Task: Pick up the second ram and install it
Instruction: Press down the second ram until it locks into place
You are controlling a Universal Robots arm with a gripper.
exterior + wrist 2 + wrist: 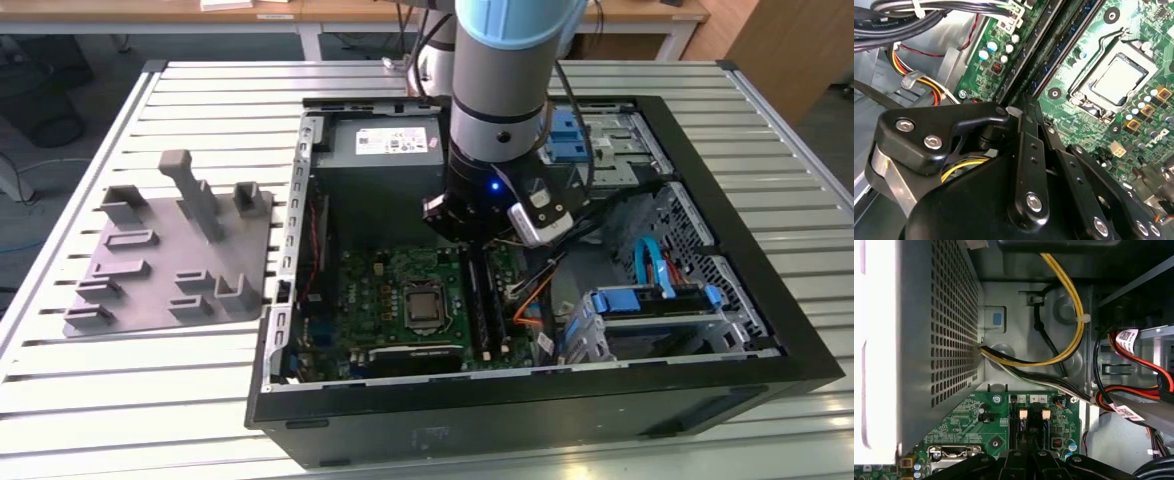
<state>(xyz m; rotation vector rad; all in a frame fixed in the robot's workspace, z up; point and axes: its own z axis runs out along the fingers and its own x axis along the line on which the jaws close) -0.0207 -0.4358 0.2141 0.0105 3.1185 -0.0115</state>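
The gripper (1026,107) is down inside the open PC case (747,300), its fingers pinched narrow right over the black memory slots (1054,55) beside the CPU socket (1116,80), though whether the second ram sits between them can't be made out, and no label is legible.

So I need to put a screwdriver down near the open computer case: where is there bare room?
The slatted metal table is bare beyond the grey plastic fixture and along the near edge at the exterior view's left. Inside the black computer case it is crowded: the gripper sits over the green motherboard, with cables and blue drive latches beside it.
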